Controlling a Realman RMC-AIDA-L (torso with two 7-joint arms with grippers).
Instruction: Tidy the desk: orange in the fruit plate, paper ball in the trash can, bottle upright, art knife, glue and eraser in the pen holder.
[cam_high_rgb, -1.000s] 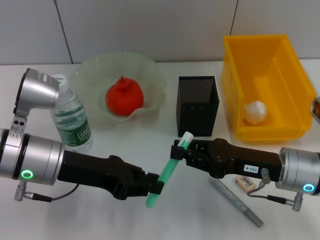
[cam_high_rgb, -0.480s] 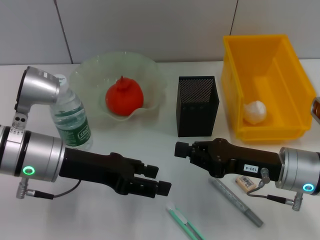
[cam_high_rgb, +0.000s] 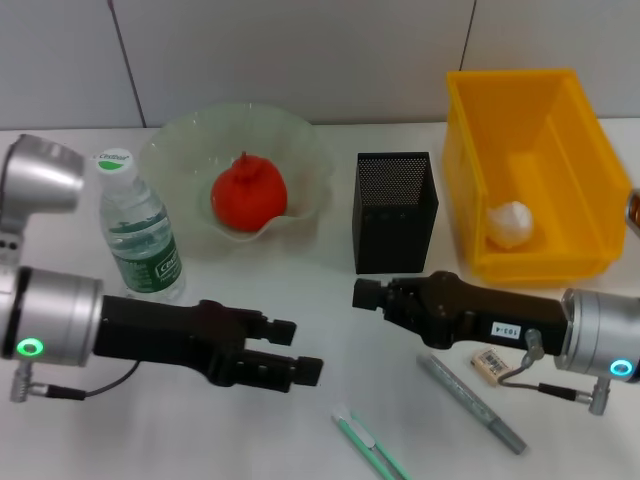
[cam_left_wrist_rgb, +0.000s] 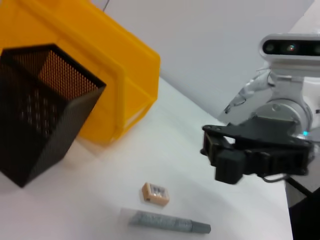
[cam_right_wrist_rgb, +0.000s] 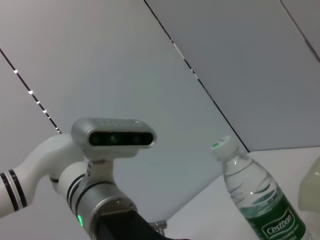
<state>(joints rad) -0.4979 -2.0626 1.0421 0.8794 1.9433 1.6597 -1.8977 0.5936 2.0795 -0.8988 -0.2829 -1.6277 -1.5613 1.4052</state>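
The green glue stick runs off the head view's lower edge, so its near end cannot be seen. The trash can hides the paper ball's underside behind its front wall, and its top is cut off in the left wrist view. The eraser's label is too small to read. The bottle's base falls outside the right wrist view, as does the right claw.
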